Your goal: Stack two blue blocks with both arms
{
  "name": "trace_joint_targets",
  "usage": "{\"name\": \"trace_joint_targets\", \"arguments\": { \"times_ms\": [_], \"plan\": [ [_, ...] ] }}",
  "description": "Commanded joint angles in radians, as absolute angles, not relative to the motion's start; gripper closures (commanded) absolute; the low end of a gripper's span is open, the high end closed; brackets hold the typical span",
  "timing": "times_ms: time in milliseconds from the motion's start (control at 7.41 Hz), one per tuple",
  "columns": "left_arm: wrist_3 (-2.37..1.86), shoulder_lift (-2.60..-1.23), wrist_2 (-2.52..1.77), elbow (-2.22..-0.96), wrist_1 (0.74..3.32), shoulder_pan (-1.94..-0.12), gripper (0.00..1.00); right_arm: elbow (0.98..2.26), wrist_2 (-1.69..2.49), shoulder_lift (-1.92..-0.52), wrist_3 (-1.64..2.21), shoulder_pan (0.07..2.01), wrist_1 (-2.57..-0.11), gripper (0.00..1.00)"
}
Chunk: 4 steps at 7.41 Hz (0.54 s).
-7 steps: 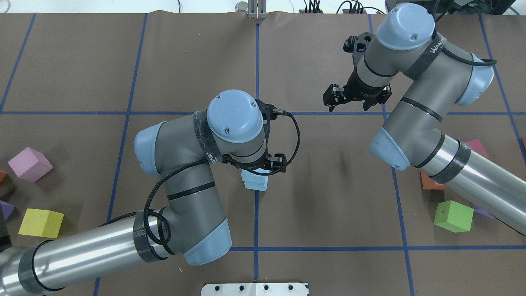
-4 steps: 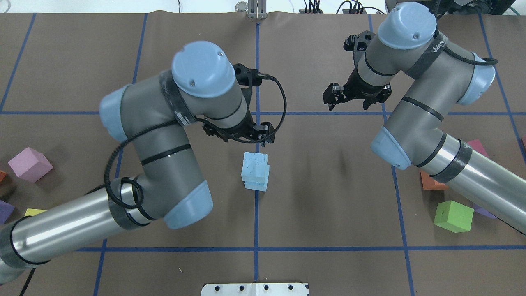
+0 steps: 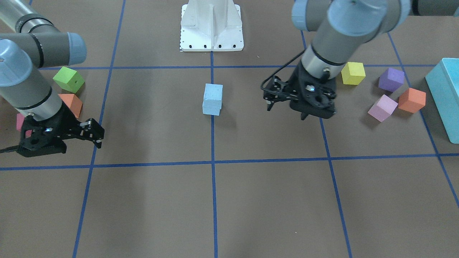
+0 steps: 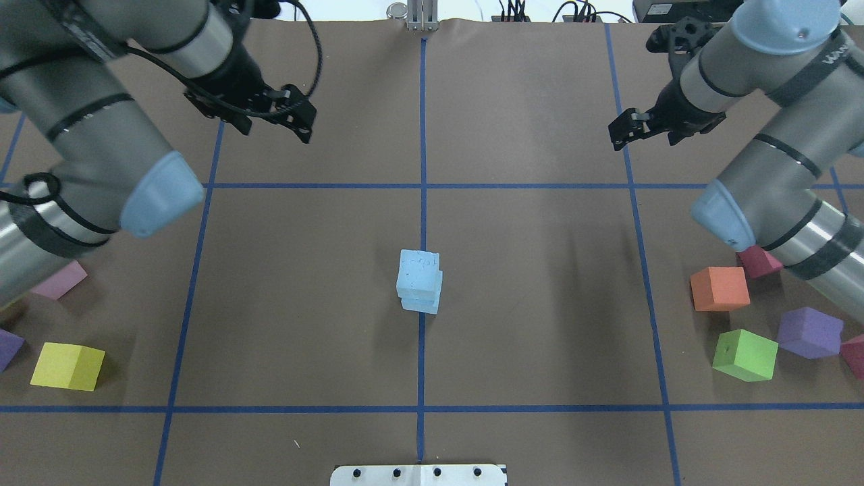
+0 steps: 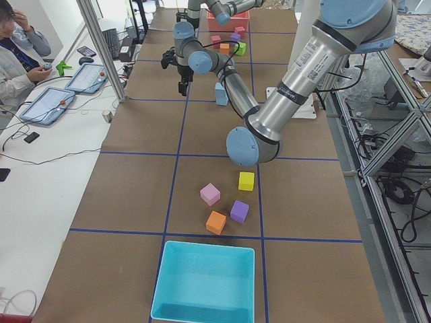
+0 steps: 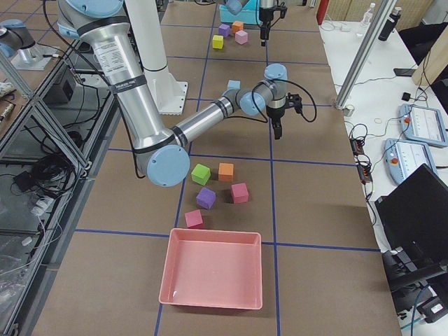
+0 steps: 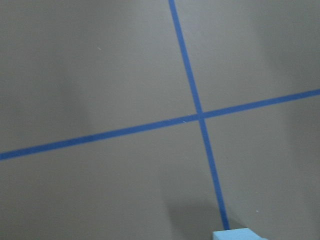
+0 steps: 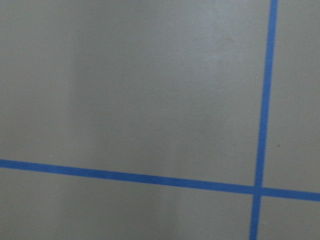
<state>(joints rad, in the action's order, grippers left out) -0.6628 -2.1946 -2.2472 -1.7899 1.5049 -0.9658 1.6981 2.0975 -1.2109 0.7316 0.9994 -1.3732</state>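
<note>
Two pale blue blocks stand stacked at the table's centre on the blue centre line, the upper one slightly offset; the stack also shows in the front-facing view. My left gripper is open and empty, high and far back-left of the stack; it is at the right in the front-facing view. My right gripper is open and empty, far back-right of the stack, and also shows in the front-facing view. The left wrist view catches only the stack's top corner.
Yellow, pink and purple cubes lie at the left edge. Orange, green, purple and magenta cubes lie at the right. A turquoise bin and a pink bin sit at the table's ends.
My left gripper has let go of the upper blue block and drawn up and away to the back left. My right gripper has moved back and to the right. The stack stays put.
</note>
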Motion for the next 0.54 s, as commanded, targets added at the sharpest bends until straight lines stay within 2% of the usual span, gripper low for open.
{"name": "trace_joint_targets", "arguments": {
  "times_ms": [0,405],
  "plan": [
    [-0.301,-2.041,-2.332,-1.828,1.461,-1.180,0.02,1.691,2.236,-1.325,0.710,1.156,-1.232,0.00],
    [0.198,-1.894,-2.372,-1.804,1.289,-1.476,0.01,1.697,2.282,-1.464,0.567,1.308,-1.235,0.00]
  ]
}}
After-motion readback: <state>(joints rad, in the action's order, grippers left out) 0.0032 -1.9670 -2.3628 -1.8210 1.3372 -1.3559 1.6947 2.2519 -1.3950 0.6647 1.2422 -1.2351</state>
